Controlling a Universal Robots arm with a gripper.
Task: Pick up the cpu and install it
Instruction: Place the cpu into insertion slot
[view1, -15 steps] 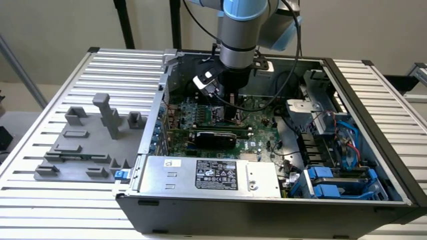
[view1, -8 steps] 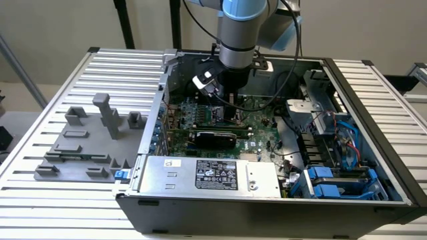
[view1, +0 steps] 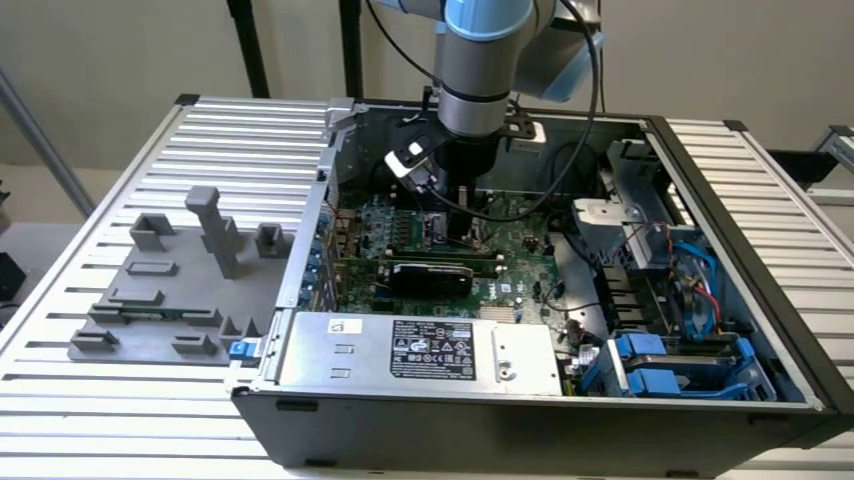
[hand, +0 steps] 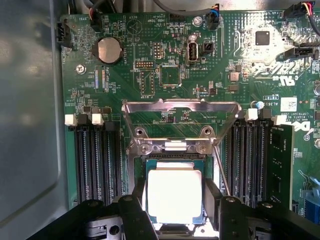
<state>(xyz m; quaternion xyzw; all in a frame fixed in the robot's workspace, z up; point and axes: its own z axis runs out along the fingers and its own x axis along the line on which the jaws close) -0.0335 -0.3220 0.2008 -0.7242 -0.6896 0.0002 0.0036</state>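
Reaching down into an open computer case (view1: 747, 330) on the slatted bench (view1: 254, 120), the robot arm (view1: 481, 60) brings its gripper (view1: 447, 198) low over the green motherboard (view1: 521, 275), as we see from the exterior view. From the wrist view we find the cpu (hand: 174, 196), its pale silver top bright under the light, sitting between the gripper (hand: 174, 200) and its two black fingers (hand: 134, 210). The fingers stand partly apart, one against each opposite edge of the chip, so we read it as gripped. The cpu lies squarely over the socket (hand: 175, 162), whose metal load plate (hand: 182, 107) is swung up and back, leaving the opening bare. A thin retaining lever (hand: 222, 170) slants beside the socket. Whether the chip has seated in the socket or hangs just above it, we cannot tell. Black memory slots (hand: 97, 160) flank the socket on both sides, and a round coin cell (hand: 109, 50) sits farther off on the board. At the exterior view's left, grey fixture blocks (view1: 174, 290) stand on the bench, right beside the case. A silver power supply (view1: 414, 350) fills the case's near edge.
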